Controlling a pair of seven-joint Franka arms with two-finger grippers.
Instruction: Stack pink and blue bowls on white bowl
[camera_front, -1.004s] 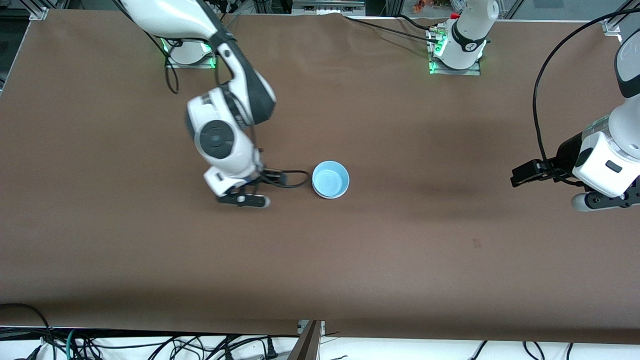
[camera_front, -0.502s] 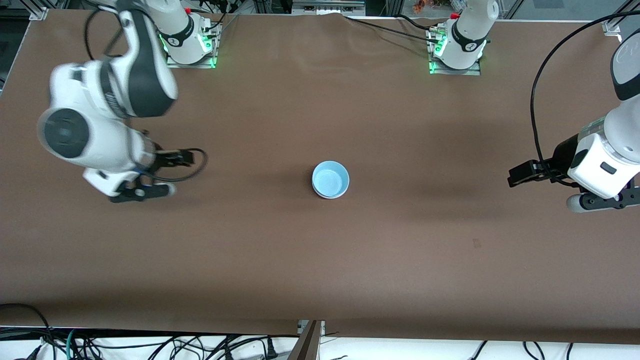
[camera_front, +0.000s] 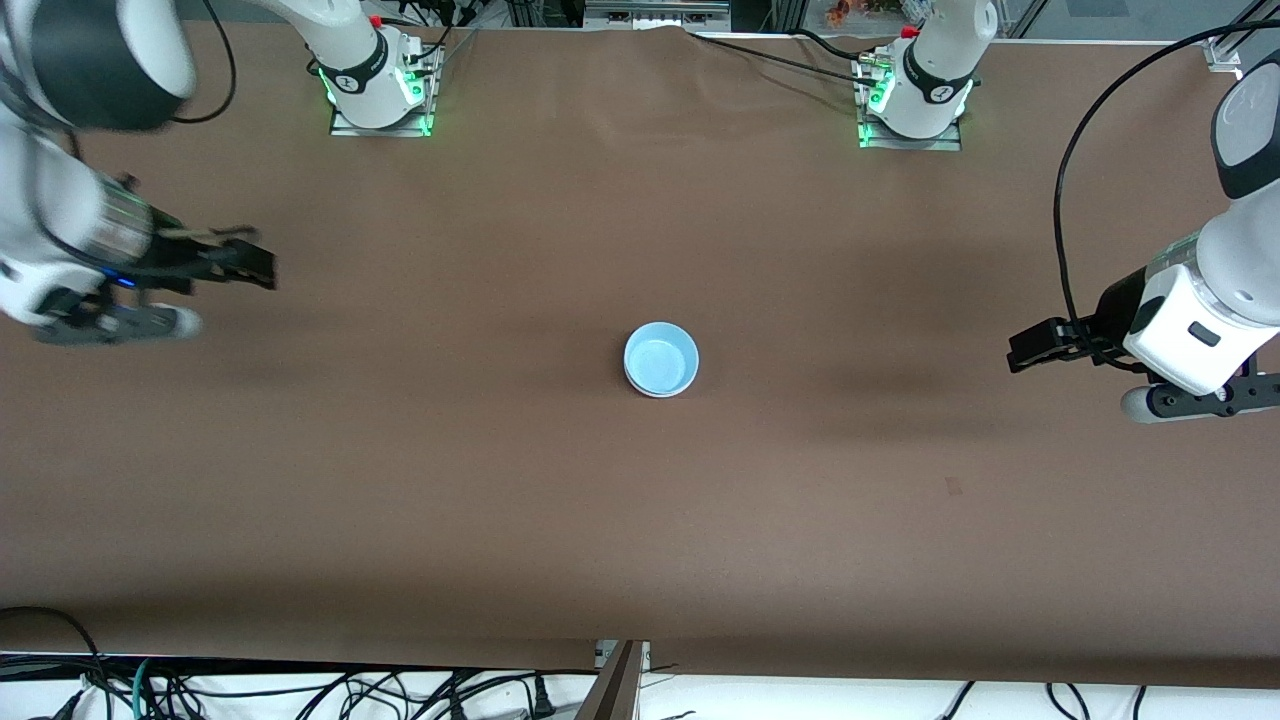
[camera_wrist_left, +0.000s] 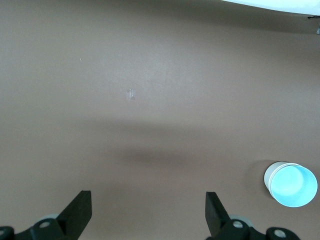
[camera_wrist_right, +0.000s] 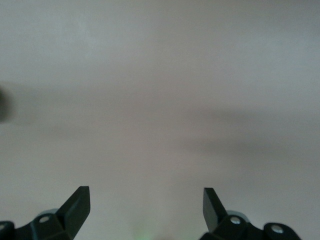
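Since the blue bowl (camera_front: 661, 359) sits nested on a paler rim, which I read as the white bowl (camera_front: 655, 390) at the base, I judge the stack built; the pink bowl is hidden, presumably sandwiched between, though I cannot confirm it. Stack stands mid-bench, alone, upright, roughly midway between the two arms' ends. In the left wrist view it shows as one blue mouth over a white wall (camera_wrist_left: 270, 176).

Left pincer (camera_front: 1190, 402) hangs over bare bench at the left arm's end, well apart from the stack, fingers (camera_wrist_left: 79, 216) spread wide, holding nothing. I take this arm to be waiting. Right pincer (camera_front: 110, 325) is over bare bench at the right arm's end, also spread wide (camera_wrist_right: 75, 206) and empty, its view blurred.

Bench (camera_front: 640, 520): brown matt cover, faint creases, one small pale mark in the left wrist view. Cables (camera_front: 300, 690) trail along the edge nearest the front camera; arm bases show green lights (camera_front: 865, 130).
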